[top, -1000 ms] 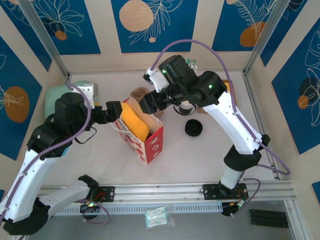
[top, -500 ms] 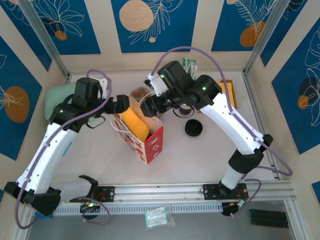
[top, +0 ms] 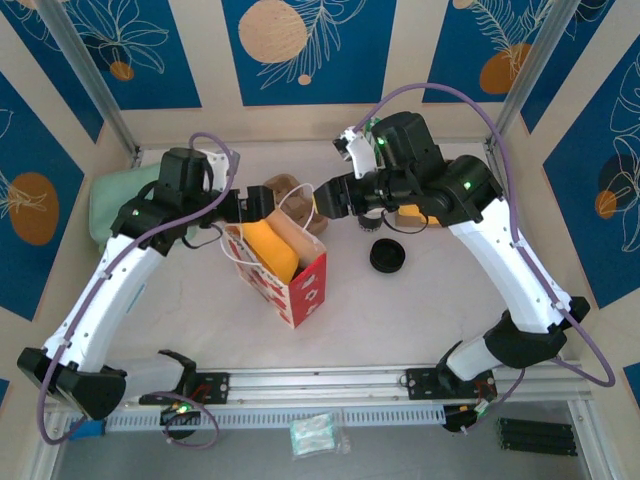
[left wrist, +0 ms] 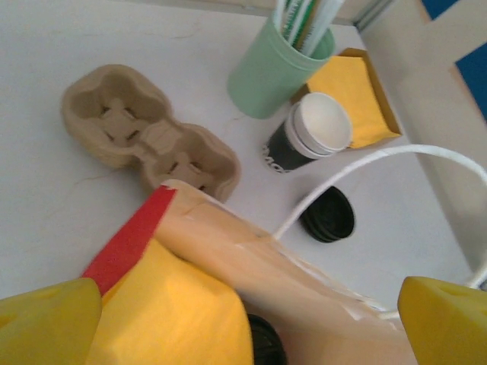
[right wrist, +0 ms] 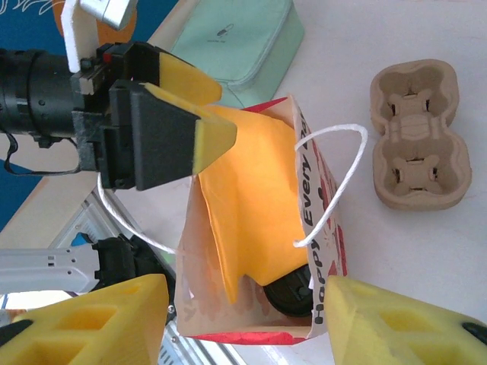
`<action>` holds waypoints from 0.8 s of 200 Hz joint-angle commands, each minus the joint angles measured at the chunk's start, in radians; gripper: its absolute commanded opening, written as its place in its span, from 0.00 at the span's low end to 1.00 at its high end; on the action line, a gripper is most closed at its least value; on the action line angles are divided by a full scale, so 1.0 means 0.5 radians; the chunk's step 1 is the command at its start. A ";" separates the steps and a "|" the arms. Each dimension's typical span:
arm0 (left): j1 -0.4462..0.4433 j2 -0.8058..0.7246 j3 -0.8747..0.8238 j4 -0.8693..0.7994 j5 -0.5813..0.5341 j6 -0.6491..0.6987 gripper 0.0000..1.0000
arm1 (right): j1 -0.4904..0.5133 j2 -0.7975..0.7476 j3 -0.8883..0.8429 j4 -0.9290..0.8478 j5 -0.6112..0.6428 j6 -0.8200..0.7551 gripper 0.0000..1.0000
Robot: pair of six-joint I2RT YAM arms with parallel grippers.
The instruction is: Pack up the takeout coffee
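The takeout coffee (right wrist: 293, 295) stands inside the red-and-white paper bag (top: 303, 282), with its black lid (left wrist: 264, 344) showing under a yellow napkin (top: 268, 248). My right gripper (top: 328, 197) hovers open just behind and right of the bag's mouth. In the right wrist view the right gripper (right wrist: 247, 308) has nothing between its yellow fingers, and the bag lies below it. My left gripper (top: 255, 203) is wide open over the bag's back left rim. The left gripper (left wrist: 249, 315) holds nothing, and the bag's rim and napkin lie below it.
A cardboard cup carrier (top: 285, 188) lies behind the bag. A loose black lid (top: 387, 257) lies right of it, near stacked lidless cups (left wrist: 310, 135), a green cup of straws (left wrist: 274, 68) and an orange napkin tray (left wrist: 351, 90). A mint pouch (top: 112, 195) lies back left.
My right gripper has drawn back to the right, off the bag's mouth. The left gripper has swung right and back, over the bag's rear rim.
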 commanded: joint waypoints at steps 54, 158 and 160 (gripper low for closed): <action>-0.019 0.038 -0.131 0.186 0.382 -0.120 0.99 | -0.047 -0.063 -0.026 0.043 -0.084 0.043 0.56; -0.057 0.025 0.066 0.022 0.006 0.030 0.99 | -0.077 -0.087 0.009 0.032 -0.094 0.053 0.57; -0.056 0.022 0.075 0.022 -0.006 0.033 0.99 | -0.077 -0.088 0.008 0.031 -0.090 0.053 0.57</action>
